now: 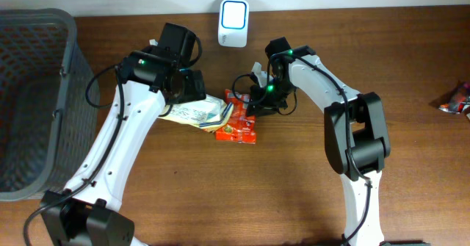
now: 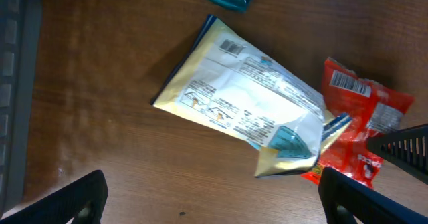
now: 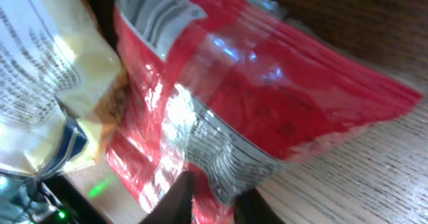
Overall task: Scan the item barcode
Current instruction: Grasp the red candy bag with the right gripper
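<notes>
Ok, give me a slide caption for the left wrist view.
Open left end effector above a yellow-white pouch, barcode up, corner overlapping a red packet.

No word, brand or number can be made out anywhere. On the pale yellow packet (image 2: 221, 97) a barcode (image 2: 231, 47) is printed near one corner. Panels of fine print (image 2: 257, 90) and small pictograms are spread across its face, all too blurred to be read. On the red packet (image 2: 361, 127) a white barcode label (image 2: 346, 82) is seen near one end. In the right wrist view its bars are shown large, yet no digits can be told. A silvery band (image 3: 221, 147) with dark strokes is carried lower on that packet, also unreadable.
</notes>
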You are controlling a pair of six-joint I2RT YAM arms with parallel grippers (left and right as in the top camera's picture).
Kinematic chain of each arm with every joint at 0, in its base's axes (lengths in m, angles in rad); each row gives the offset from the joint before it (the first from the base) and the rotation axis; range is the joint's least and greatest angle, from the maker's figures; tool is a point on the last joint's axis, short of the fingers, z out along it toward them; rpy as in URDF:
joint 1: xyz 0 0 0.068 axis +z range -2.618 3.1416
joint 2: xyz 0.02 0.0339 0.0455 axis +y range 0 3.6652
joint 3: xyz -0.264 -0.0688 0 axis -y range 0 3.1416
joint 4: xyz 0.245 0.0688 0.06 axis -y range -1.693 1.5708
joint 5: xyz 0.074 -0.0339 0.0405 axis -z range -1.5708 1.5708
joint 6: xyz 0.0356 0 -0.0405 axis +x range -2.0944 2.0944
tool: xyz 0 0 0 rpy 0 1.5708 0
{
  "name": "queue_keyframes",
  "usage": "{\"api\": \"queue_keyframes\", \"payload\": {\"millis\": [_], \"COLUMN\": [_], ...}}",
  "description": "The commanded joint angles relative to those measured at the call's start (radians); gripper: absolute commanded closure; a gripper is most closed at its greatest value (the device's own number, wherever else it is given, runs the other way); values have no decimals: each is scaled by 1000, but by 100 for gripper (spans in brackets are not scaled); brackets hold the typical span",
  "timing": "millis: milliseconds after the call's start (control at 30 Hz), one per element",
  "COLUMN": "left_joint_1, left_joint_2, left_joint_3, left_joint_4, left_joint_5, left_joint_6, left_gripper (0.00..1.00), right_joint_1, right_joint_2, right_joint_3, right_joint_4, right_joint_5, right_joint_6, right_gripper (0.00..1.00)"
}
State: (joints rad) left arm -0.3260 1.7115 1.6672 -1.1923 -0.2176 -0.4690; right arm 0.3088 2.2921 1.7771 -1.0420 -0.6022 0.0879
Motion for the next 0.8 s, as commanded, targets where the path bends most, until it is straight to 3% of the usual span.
{"api": "queue_keyframes", "payload": {"millis": [0,167,300,400,433,467,500,533,600,767], "left_joint_1": [0,0,0,0,0,0,0,0,0,0], "left_joint_2": [2,2,2,2,2,2,2,2,2,2], "left_joint_3": [2,2,2,2,2,2,2,2,2,2], "left_joint_4": [-2,-2,-2,-2,-2,-2,-2,-2,-2,-2], "left_joint_5": [-8,-8,-8,-8,-8,-8,-8,-8,-8,-8], "left_joint_6": [-9,-9,-9,-9,-9,-9,-9,-9,-9,-9], "left_gripper": [1,1,1,1,1,1,1,1,1,1], "right_joint_1": [5,-9,-20,-20,-20,-15,-5,9,41,98], "right_joint_2": [3,-3,-80,-91,-89,-84,-80,-78,-78,-78], "right_joint_3": [-6,60,236,276,274,258,224,185,103,-88], "right_joint_4": [15,9,-143,-220,-236,-258,-262,-257,-209,42], "right_joint_5": [13,19,348,388,365,289,212,166,141,130], "right_joint_6": [7,7,7,7,7,6,6,6,7,141], "right_gripper": [96,96,96,96,76,38,29,13,6,8]}}
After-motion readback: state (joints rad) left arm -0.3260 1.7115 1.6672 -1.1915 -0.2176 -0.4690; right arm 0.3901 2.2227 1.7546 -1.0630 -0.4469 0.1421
